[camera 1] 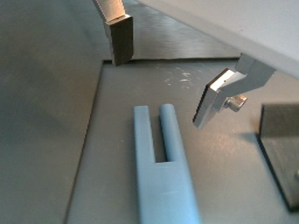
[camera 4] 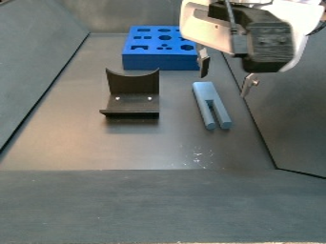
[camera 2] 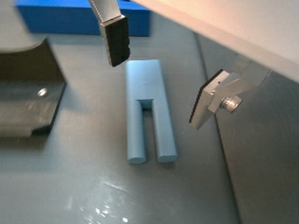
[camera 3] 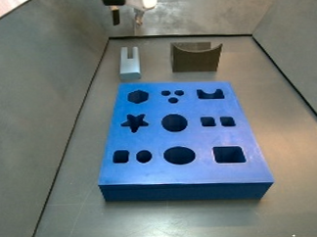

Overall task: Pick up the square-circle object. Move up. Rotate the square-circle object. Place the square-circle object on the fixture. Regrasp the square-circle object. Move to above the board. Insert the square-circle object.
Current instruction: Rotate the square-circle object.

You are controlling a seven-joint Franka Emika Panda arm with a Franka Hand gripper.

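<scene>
The square-circle object [camera 1: 163, 166] [camera 2: 149, 105] is a light blue-grey peg lying flat on the grey floor, slotted along one end. In both side views it rests beside the fixture [camera 3: 194, 56] [camera 4: 130, 93], a dark block with a U-shaped notch; peg [camera 3: 129, 63] [camera 4: 211, 103]. The gripper [camera 1: 167, 74] [camera 2: 162, 74] hangs open above the peg, its fingers [camera 2: 114, 39] spread to either side with nothing between them. It shows at the far end of the bin [camera 3: 126, 6] and above the peg [camera 4: 226, 72]. The bright blue board [camera 3: 182, 134] [camera 4: 159, 46] lies flat with its shaped holes up.
Grey bin walls [camera 3: 68, 84] [camera 4: 287, 114] slope up around the floor. The fixture [camera 1: 281, 149] [camera 2: 24, 96] stands close beside the peg. A corner of the board [camera 2: 70, 17] lies just past the peg's solid end.
</scene>
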